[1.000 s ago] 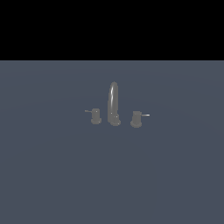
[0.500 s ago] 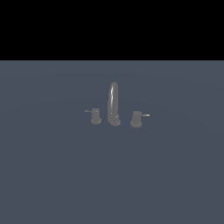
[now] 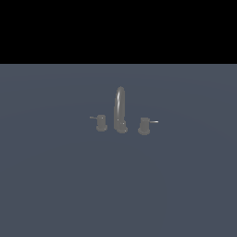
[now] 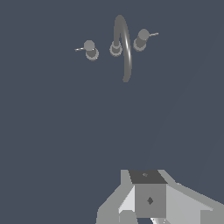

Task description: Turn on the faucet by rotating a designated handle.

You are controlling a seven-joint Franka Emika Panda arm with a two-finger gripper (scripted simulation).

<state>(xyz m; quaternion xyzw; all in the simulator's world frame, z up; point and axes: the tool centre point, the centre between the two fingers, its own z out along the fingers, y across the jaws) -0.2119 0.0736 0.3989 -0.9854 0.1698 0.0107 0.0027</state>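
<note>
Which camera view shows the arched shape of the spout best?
The wrist view: there the spout appears as a full curved arc, seen from above. The exterior view shows the spout head-on, as a narrow upright bar, with its curve hidden.

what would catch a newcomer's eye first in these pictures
The tall shiny arched spout stands out first, alone in the middle of a bare grey floor. A short knob flanks it on each side: the dull-levered handle on the exterior view's left, the bright-levered knob on its right. In the wrist view, only the tool's blocky grey body shows, well away from the faucet.
</note>
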